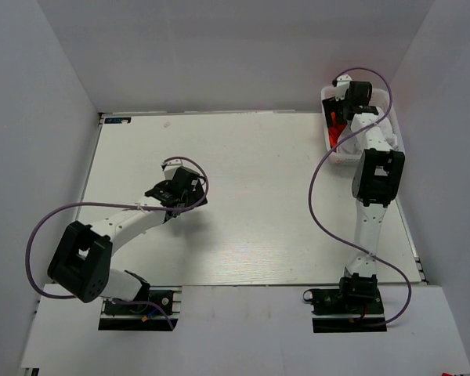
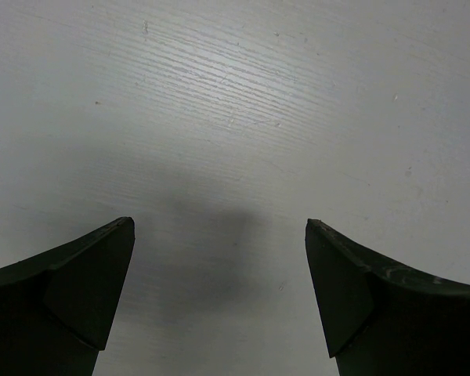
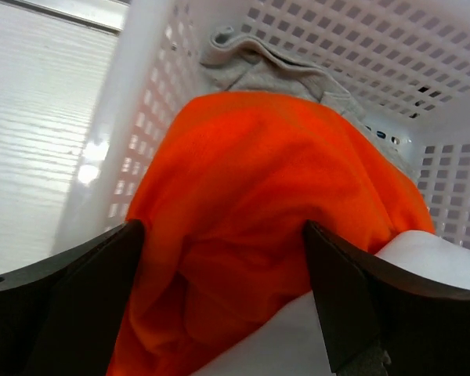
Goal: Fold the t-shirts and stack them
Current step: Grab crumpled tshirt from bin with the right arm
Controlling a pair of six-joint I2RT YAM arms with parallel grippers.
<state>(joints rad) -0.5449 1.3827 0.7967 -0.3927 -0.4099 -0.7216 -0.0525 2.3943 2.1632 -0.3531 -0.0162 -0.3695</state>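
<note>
Right wrist view: the right gripper (image 3: 223, 235) is poised over the open top of the white lattice basket (image 3: 360, 47), jaws spread wide, nothing clamped between them. Directly ahead of and below the fingers lies the orange t-shirt (image 3: 266, 157), bunched in a mound that fills most of the basket's width. It shows no clean long axis (crumpled, with folds running roughly away from the camera). The fingers straddle its near slope. Whether the pads touch the cloth cannot be told from this angle.

Basket contents: the orange shirt is on top. A grey-white t-shirt (image 3: 258, 66) is heaped behind it against the far wall. A further white cloth (image 3: 446, 251) lies at the near right, just beside the right-hand finger. All shirts seen are inside the basket.

Top external view: the basket stands at the far right corner of the table (image 1: 251, 157), with the right arm stretched out to it. Left of centre, the left gripper (image 1: 178, 192) hangs low over the tabletop, well apart from the basket. The left wrist view confirms its jaws are fully spread and hold nothing.

Assessment: the task is at its start, with no shirt folded or stacked. The right arm is plainly the nearer. The coming move looks to be a straight descent and pinch on the orange mound. Risk: a deep pinch may take the white cloth along.
</note>
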